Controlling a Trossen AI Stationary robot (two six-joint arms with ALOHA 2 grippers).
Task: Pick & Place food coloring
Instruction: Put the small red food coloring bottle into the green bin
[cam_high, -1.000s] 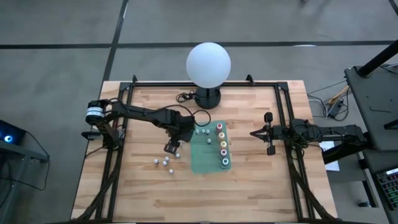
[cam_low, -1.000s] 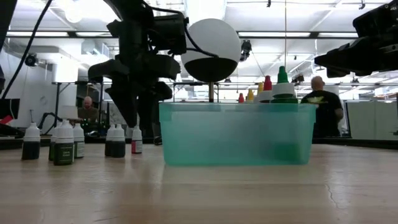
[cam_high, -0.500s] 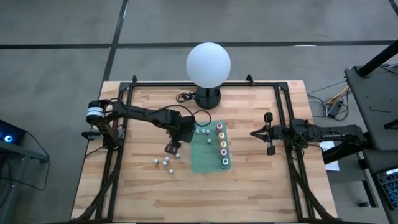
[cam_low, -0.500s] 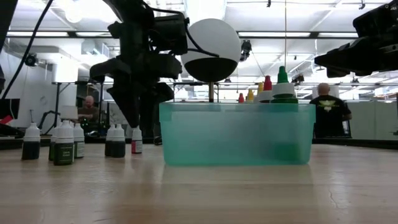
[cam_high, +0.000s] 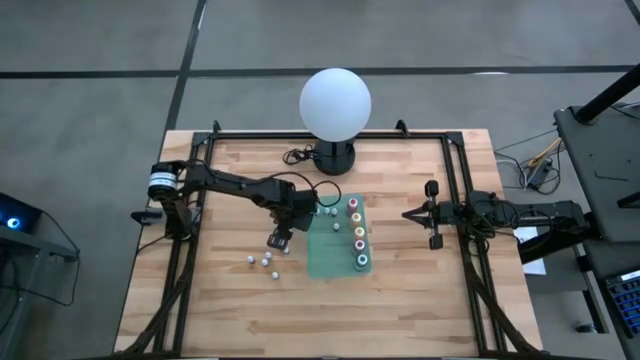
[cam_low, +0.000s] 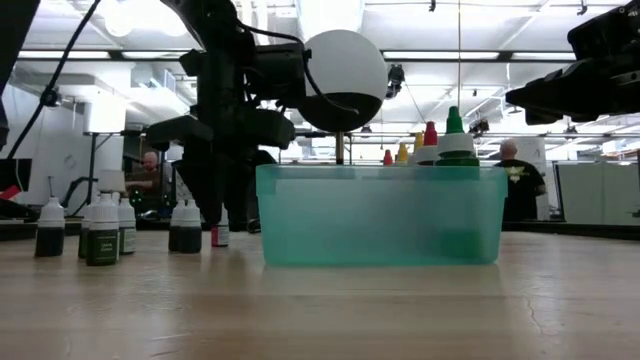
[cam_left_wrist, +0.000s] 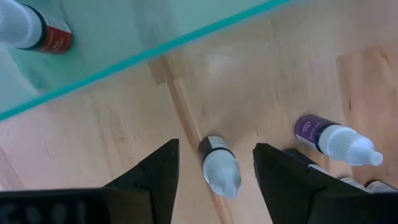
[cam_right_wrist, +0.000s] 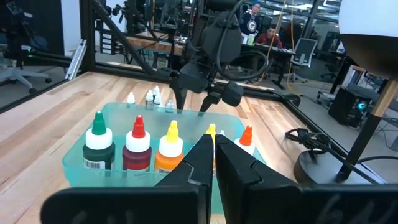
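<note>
The left end effector (cam_left_wrist: 216, 171) hung open astride a small whitish food coloring bottle (cam_left_wrist: 219, 165) standing on the bench (cam_high: 400, 300) just beside the green bin (cam_high: 322, 262), apparently lined up for grasping. The right end effector (cam_high: 405, 213) waited closed near the bench's right edge.

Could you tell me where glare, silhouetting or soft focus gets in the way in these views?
Low view: bright ceiling lights leave the left arm a dark silhouette. Left wrist view: the small bottle between the open left gripper fingers looks soft. High view: the globe lamp shows as featureless white. Right wrist view: the green bin rim is translucent, without glare.
</note>
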